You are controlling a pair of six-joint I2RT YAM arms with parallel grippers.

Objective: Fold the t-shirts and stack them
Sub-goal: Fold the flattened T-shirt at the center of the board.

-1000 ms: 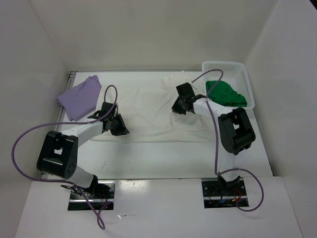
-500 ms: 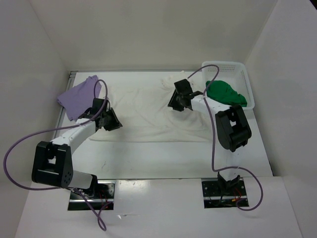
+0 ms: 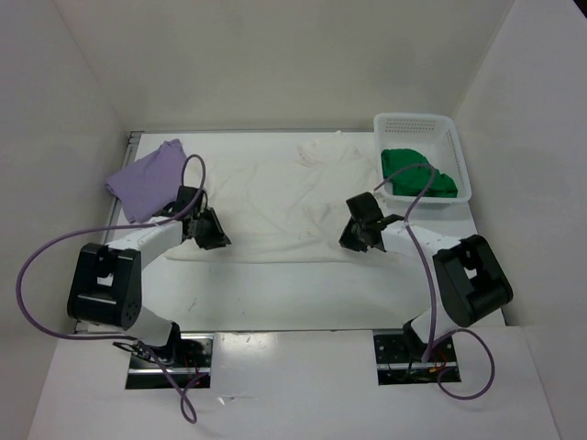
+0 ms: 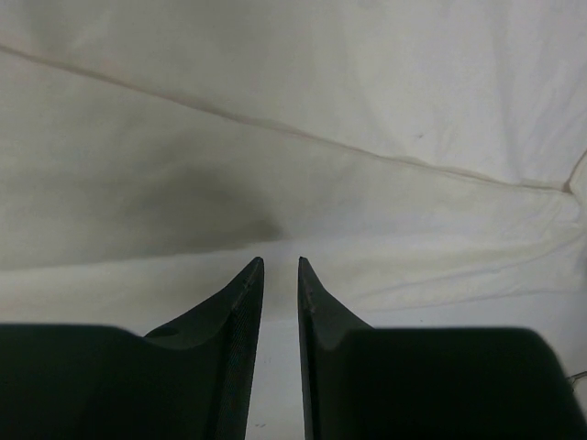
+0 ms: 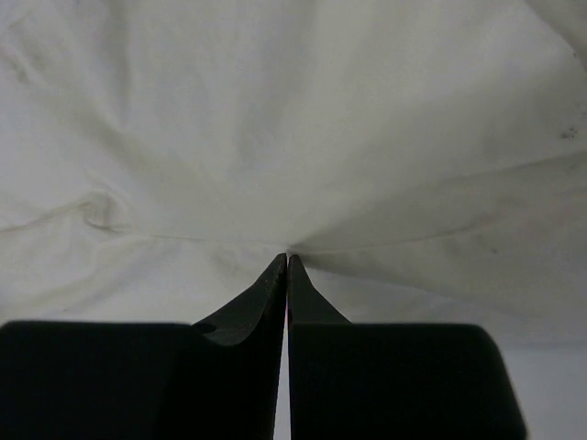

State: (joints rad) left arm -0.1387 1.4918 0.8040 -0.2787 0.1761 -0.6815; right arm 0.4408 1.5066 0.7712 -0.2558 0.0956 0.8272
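Pinching a pucker of the white t-shirt (image 5: pixel 303 137), the right end effector (image 5: pixel 287 263) has its jaws together on the cloth. The left end effector (image 4: pixel 280 268), jaws slightly apart, sits at that shirt's near-left hem. The green t-shirt (image 3: pixel 417 172) lies in the basket (image 3: pixel 456 147) at far right, and the lavender t-shirt (image 3: pixel 147 179) lies at far left on the surface (image 3: pixel 275 295).

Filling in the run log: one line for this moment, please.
white t-shirt: spread out; left gripper: jaws slightly apart at its near edge; right gripper: shut, pinching it; lavender t-shirt: far left; green t-shirt: in basket

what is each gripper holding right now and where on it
Right gripper pinches the white t-shirt near its near right edge; left gripper at the near hem: cannot tell.
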